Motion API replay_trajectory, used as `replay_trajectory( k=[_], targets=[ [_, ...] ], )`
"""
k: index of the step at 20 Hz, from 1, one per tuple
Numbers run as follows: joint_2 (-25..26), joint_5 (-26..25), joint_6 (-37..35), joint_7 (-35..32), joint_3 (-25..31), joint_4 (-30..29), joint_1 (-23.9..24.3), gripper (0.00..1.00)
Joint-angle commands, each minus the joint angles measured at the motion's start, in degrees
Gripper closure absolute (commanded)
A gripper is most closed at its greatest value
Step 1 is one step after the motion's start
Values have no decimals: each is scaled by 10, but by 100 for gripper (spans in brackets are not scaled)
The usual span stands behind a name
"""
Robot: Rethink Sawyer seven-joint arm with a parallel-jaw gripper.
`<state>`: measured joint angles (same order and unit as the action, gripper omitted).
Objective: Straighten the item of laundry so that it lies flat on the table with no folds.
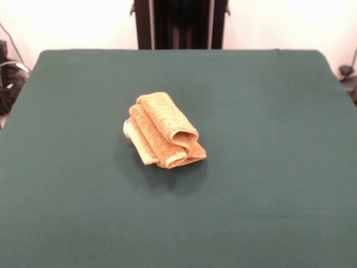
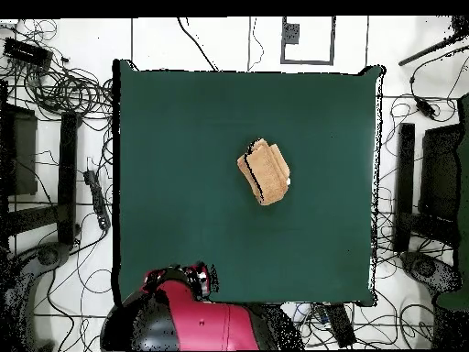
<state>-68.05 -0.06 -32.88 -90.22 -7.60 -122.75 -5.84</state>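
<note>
A: Where is the gripper, and what are its fingers doing?

B: Only the overhead camera shows it, and only in part. The overhead view has it on the red and black arm (image 2: 188, 321), folded up at the table's edge on the robot's side, and no fingers can be picked out there. So nothing can be said about how far it is open, and nothing of the robot touches or holds the towel.

A: And the towel itself?

B: The orange-tan towel (image 1: 164, 131) lies near the middle of the green table (image 1: 268, 184), well apart from every edge and from the arm. It is not flat. It is bunched into a compact, thick bundle with several layers stacked and rolled over each other.

A: Which way does the bundle run?

B: It is longer than it is wide, and its long axis sits on a diagonal to the table's edges. From the front, one end points toward the far left corner of the table and the other toward the near right. From overhead the same bundle (image 2: 264, 171) also lies slanted across the cloth (image 2: 183, 119), not square with any side.

A: What shows at the ends?

B: In the front view the near-right end is open, and looped folds show there, with paler flat edges curling round a darker terry layer. On the opposite side of the bundle, low against the table, a small white bit (image 1: 125, 128) peeks out from under the towel; it is probably the label.
</note>
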Motion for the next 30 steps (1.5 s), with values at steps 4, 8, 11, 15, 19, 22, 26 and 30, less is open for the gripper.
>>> replay_trajectory(
  k=[4,8,11,15,19,22,26,30],
  targets=[
    [114,22,59,-125,40,21,6,0],
    [118,30,85,-107,52,2,23,0],
    [118,30,91,-93,57,-7,36,0],
    [127,27,99,-84,65,-8,47,0],
    [144,20,111,-75,73,-4,66,0],
    [167,17,114,-81,74,14,63,0],
    [192,14,120,-75,77,34,74,0],
    [215,13,101,-63,79,75,86,0]
  ],
)
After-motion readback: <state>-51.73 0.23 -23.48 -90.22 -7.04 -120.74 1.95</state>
